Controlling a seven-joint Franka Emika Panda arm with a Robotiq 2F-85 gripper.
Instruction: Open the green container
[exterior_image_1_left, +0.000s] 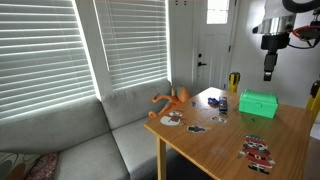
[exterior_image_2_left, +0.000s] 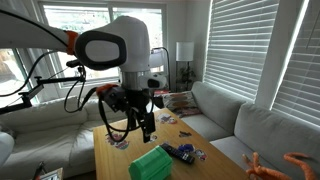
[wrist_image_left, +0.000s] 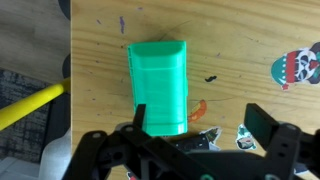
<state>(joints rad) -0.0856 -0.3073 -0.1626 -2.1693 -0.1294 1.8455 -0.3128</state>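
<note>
The green container (exterior_image_1_left: 257, 103) is a bright green rectangular box with its lid on, lying on the wooden table (exterior_image_1_left: 220, 145). It shows in both exterior views, also here (exterior_image_2_left: 152, 163), and in the wrist view (wrist_image_left: 158, 85). My gripper (exterior_image_1_left: 268, 72) hangs well above the table, over the box's near end and a little to one side in the wrist view (wrist_image_left: 200, 125). It is also seen in an exterior view (exterior_image_2_left: 143, 128). Its fingers are spread wide and hold nothing.
A yellow bottle-like object (exterior_image_1_left: 233, 80) stands at the table's far edge and shows in the wrist view (wrist_image_left: 30, 105). A blue item (exterior_image_1_left: 217, 103) lies beside the box. An orange toy (exterior_image_1_left: 172, 100) and flat picture pieces (exterior_image_1_left: 257, 150) lie on the table. A grey sofa (exterior_image_1_left: 90, 140) adjoins it.
</note>
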